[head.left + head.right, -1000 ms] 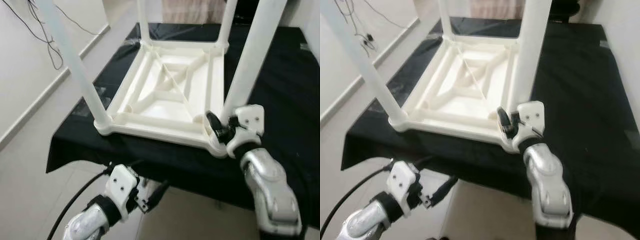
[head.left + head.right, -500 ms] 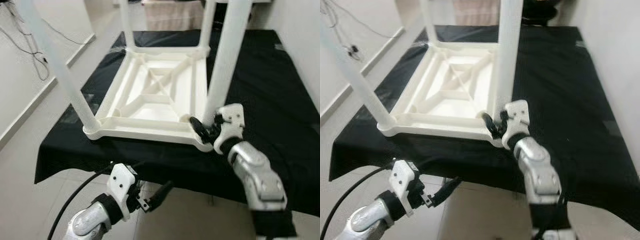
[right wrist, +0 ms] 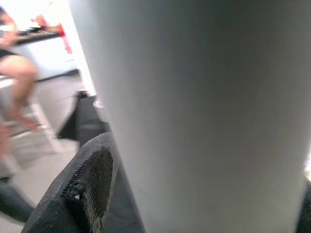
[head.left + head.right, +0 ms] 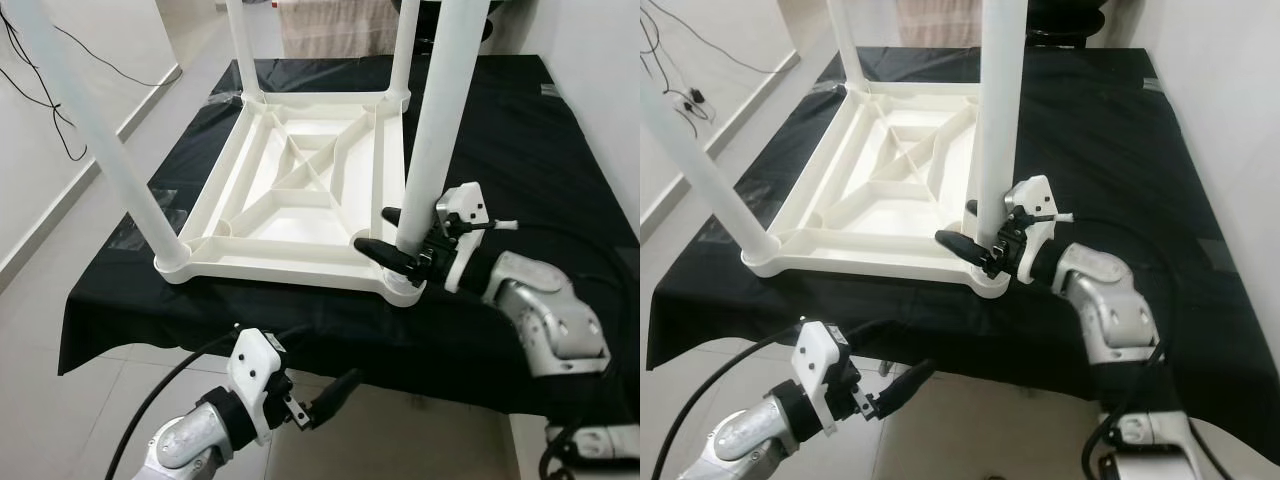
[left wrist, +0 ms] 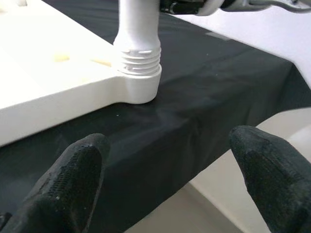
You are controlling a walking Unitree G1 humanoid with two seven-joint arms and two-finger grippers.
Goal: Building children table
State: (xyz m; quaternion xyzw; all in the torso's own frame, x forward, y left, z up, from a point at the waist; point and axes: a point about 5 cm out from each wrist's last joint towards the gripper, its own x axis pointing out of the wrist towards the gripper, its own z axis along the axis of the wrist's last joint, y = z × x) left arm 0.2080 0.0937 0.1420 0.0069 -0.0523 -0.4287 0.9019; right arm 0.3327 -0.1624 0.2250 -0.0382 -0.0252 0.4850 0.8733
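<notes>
In front of the near edge of the black cloth (image 4: 560, 170), over pale floor tiles (image 4: 60, 410), the left gripper (image 4: 335, 392) hangs free, its fingers (image 5: 73, 189) spread wide and holding nothing; a black cable (image 4: 160, 400) trails from that arm. Its wrist view looks across at the cloth's hem and the threaded base of the near right leg (image 5: 138, 53).

On the cloth-covered surface lies the white table (image 4: 300, 190), upside down, its ribbed underside facing up and four legs standing upright from the corners. Its near rim sits close to the cloth's front edge. The right gripper (image 4: 392, 235) reaches in from the right at the near right corner, one finger on each side of that leg (image 4: 435, 120) low down by its socket. The right wrist view has the leg (image 3: 204, 111) close between the fingers (image 3: 82, 184), but whether the jaws press on it or merely straddle it cannot be told.

Farther back the cloth runs on past the far legs (image 4: 240, 50). To the left, a white wall (image 4: 50, 120) with a skirting board carries loose black wires (image 4: 40, 80). Beyond the far edge hangs a beige fabric (image 4: 335, 25).
</notes>
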